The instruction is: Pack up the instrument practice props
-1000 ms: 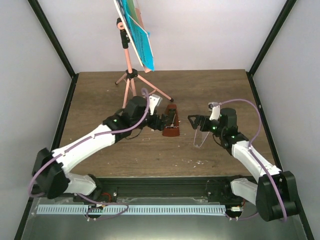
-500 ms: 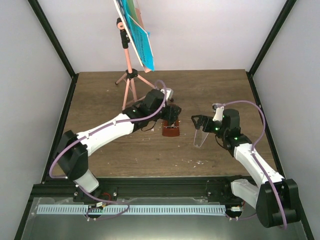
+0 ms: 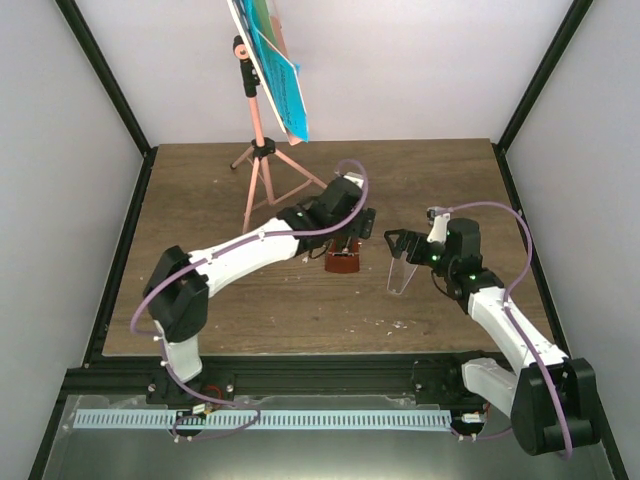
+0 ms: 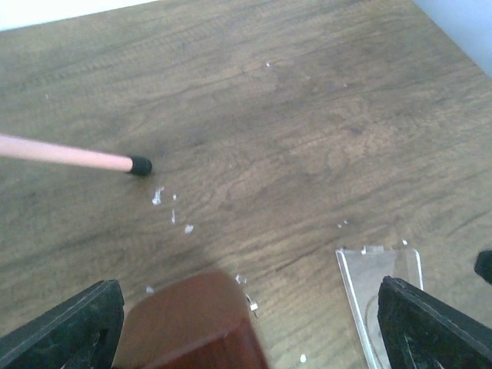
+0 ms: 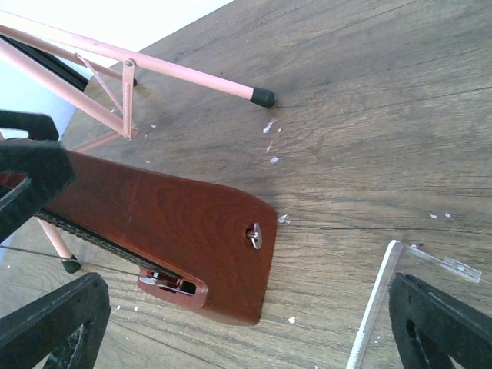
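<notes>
Left claw [image 4: 246,329] poised over the metronome [image 4: 192,323], nothing gripped.
Jaws spread wide; the metronome sits just below, between the fingers. Right claw [image 3: 404,243] likewise released, clear cover [image 3: 400,274] beneath it. Advice: lower centred, straddle the sides squarely, close gently.

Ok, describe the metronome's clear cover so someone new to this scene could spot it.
Start from the pink music stand at the back left of the wooden table, then come forward to the reddish-brown metronome at mid-table. Just right of it is the clear cover: the only see-through piece, a pale tapered panel against the dark wood.
</notes>
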